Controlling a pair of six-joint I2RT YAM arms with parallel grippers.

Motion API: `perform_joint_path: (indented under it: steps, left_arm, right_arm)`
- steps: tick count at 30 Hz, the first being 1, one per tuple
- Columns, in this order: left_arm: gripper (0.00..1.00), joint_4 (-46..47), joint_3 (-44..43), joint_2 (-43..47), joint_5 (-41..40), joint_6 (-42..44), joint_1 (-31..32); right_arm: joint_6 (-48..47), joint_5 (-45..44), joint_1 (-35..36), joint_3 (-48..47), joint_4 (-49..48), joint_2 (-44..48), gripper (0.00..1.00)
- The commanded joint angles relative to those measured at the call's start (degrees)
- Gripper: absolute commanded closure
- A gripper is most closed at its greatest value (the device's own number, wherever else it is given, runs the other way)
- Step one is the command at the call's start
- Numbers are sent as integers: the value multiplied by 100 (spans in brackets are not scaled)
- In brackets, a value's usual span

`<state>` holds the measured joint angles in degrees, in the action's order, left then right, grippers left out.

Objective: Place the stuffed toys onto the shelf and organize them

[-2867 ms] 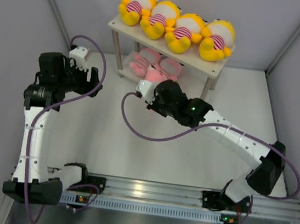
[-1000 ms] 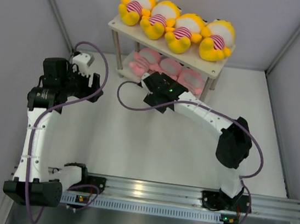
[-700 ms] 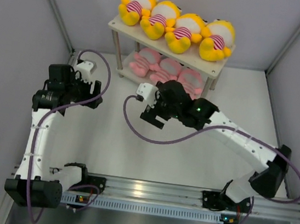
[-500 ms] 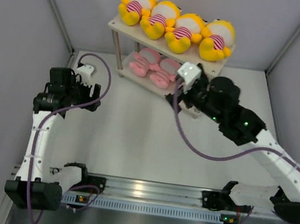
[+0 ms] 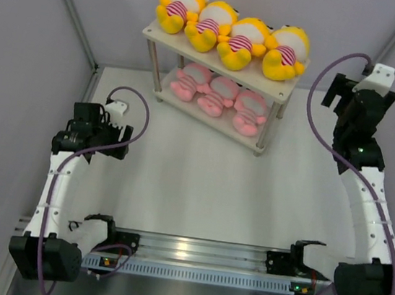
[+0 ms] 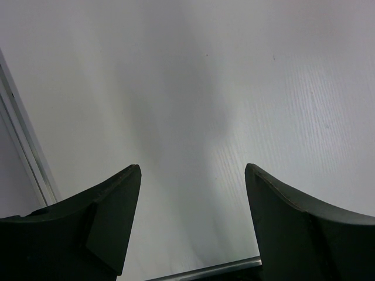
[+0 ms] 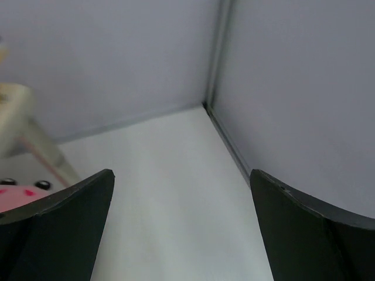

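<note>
Now four yellow toys (image 5: 250, 34) line the shelf (image 5: 151, 32) top, with three pink toys (image 5: 223, 93) below. Wide and empty, the right gripper (image 7: 181, 172) has the shelf at 9 o'clock. The left gripper (image 6: 193, 170), likewise wide and empty, has it at 1 o'clock, and neither seems clearly nearer.

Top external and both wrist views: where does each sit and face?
Top external: above and behind the robot, looking down on shelf, yellow toys, pink toys; left arm and right arm show.
Left wrist: on left arm, facing bare table; open left gripper shows.
Right wrist: on right arm, facing the far right corner; open right gripper shows.
Shared: top external and right wrist both show shelf and a pink toy.
</note>
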<state>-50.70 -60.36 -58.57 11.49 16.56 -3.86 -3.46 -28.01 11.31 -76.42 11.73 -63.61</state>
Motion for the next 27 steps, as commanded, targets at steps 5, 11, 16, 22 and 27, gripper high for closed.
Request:
perform_joint_path:
  steps: [5, 11, 16, 22, 27]
  left_arm:
    - [22, 709, 779, 354, -305, 304, -1]
    - [22, 1422, 1561, 223, -665, 506, -1]
    - [22, 1572, 1694, 21, -411, 489, -1]
    - [22, 1624, 1816, -164, -191, 515, -1]
    - [22, 1738, 1923, -225, -252, 542, -1]
  right_arm:
    - [1550, 674, -1623, 1296, -609, -467, 1]
    - [2402, 533, -1667, 1420, -365, -1353, 1]
    - [2447, 1059, -1676, 1489, -478, -1794, 0]
    - [2526, 1289, -1667, 1815, -865, -1900, 0]
    - [2491, 1289, -1676, 1991, -1120, -1865, 0]
